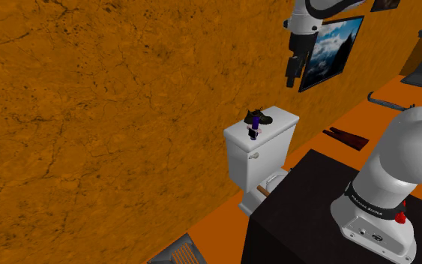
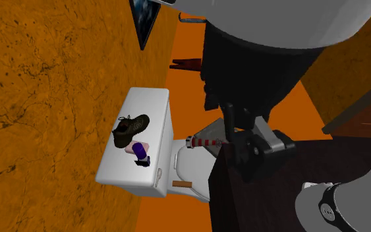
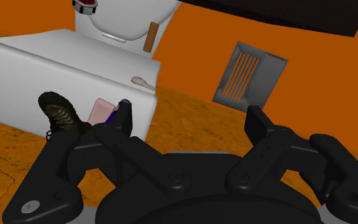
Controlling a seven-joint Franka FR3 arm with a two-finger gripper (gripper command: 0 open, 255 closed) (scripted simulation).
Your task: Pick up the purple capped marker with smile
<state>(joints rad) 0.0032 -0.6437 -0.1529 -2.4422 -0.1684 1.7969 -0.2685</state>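
Caught early in the pick, with the gripper point(image 1: 291, 75) spread wide and empty well above the toilet tank point(image 1: 279, 121) and the purple-capped marker point(image 2: 140, 151) lying untouched on that tank, just beside a dark shoe point(image 2: 131, 128); descent, grasp and lift judged all left to do.

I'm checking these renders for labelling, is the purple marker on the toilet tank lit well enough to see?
Shoulder view: purple marker dim, merging with the dark shoe. Second exterior view: evenly lit, clear on the white tank lid. Wrist view: one finger overlaps it.
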